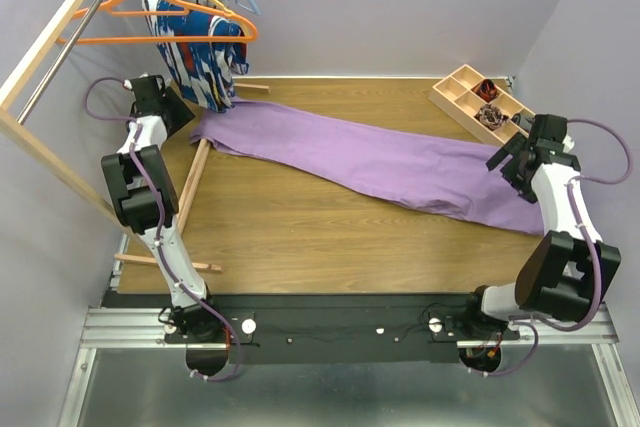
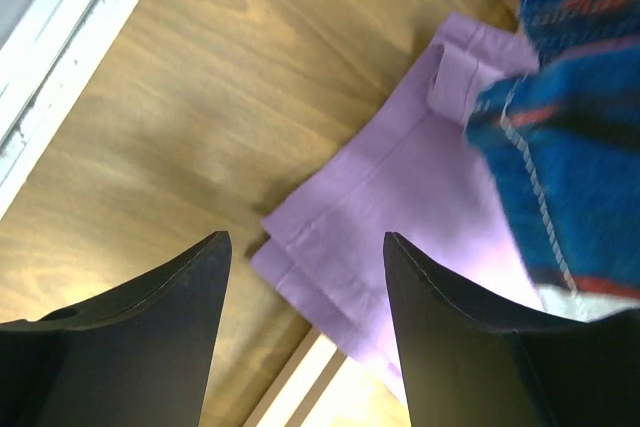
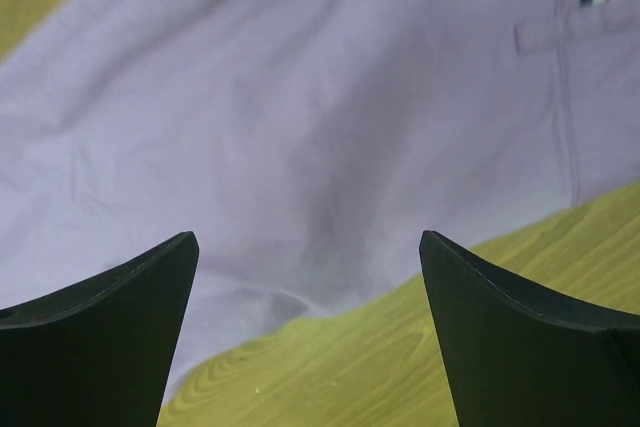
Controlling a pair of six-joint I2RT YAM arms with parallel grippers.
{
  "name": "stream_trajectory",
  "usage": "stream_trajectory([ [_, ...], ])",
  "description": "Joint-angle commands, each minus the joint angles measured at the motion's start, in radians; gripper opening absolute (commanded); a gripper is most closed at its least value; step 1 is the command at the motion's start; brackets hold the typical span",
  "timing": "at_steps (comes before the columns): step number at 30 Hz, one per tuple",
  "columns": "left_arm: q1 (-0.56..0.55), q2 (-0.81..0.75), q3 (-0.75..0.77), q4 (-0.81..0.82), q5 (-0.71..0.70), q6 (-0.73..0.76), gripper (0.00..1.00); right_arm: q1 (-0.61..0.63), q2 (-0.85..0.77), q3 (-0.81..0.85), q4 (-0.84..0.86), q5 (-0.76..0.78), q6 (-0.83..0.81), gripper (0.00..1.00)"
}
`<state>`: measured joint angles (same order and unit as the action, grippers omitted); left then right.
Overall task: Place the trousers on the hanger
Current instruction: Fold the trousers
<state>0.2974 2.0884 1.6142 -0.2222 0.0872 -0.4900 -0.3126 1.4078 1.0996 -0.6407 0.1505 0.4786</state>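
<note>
The left gripper (image 2: 305, 237) has its jaws apart with nothing between them. It hangs just above the hem end of the trousers (image 1: 400, 162), with the folded leg cuffs straight ahead of its fingers and a blue patterned garment (image 1: 200, 57) draped beside them. The right gripper (image 3: 310, 237) is also spread wide and empty, over the waist end near the striped band.

The trousers lie flat on the table (image 1: 300, 237). Their long axis runs from the far left corner to the right edge, one end under each arm. The hanger (image 1: 120, 40) hangs on the rack (image 1: 60, 17) above and behind the left gripper, so the left arm is nearer it.

The wooden tray (image 1: 452, 95) at far right has small dark items in two compartments, too small to identify.
</note>
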Motion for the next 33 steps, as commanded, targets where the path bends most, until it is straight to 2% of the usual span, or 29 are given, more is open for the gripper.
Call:
stream_trajectory([
  [1, 0.011, -0.089, -0.063, 0.026, 0.055, 0.021, 0.71, 0.006, -0.087, -0.150, -0.008, -0.077, 0.081, 1.00],
  [6, 0.017, -0.142, -0.155, 0.076, 0.080, 0.007, 0.72, 0.006, -0.133, -0.225, -0.008, -0.097, 0.137, 1.00],
  [16, 0.019, -0.102, -0.250, 0.168, 0.157, -0.088, 0.71, 0.006, -0.138, -0.227, -0.010, -0.097, 0.127, 1.00],
  [33, 0.017, -0.039, -0.280, 0.287, 0.137, -0.301, 0.72, 0.006, -0.159, -0.230, -0.014, -0.104, 0.158, 0.99],
])
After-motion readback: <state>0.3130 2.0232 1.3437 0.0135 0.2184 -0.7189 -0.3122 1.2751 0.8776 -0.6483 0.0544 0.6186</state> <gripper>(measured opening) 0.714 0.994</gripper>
